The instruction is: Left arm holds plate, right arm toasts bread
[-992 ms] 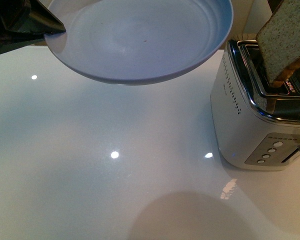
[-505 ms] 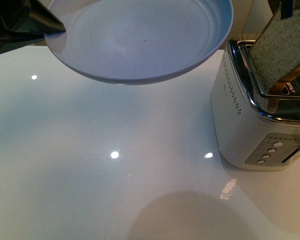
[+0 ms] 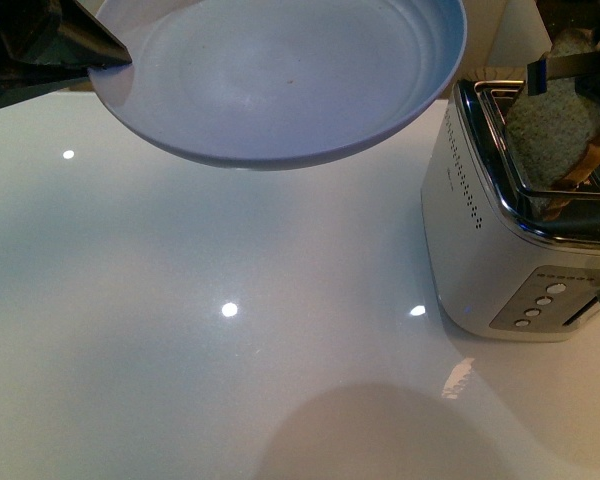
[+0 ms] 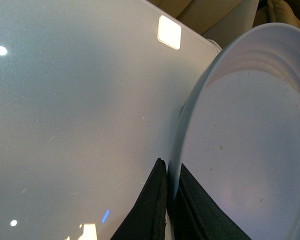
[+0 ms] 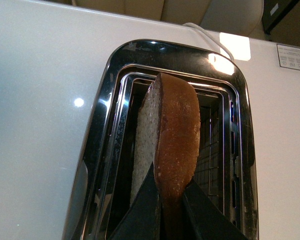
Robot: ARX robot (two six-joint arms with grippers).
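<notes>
The pale blue-white plate hangs in the air at the top of the front view, empty. My left gripper is shut on its left rim; in the left wrist view the black fingers pinch the plate's rim edge-on. The bread sits partly down inside the slot of the silver toaster at the right. My right gripper is shut on the bread's golden crust, straight above the toaster's slot. The bread's speckled face leans toward one slot wall.
The glossy white table reflects ceiling lights. The toaster has several round buttons and a lever on its front end. A white cable runs from behind the toaster. A label lies on the table beyond it.
The bread has gone down into the toaster slot, from standing tall above it to mostly sunk in. The plate and left gripper have not moved.
</notes>
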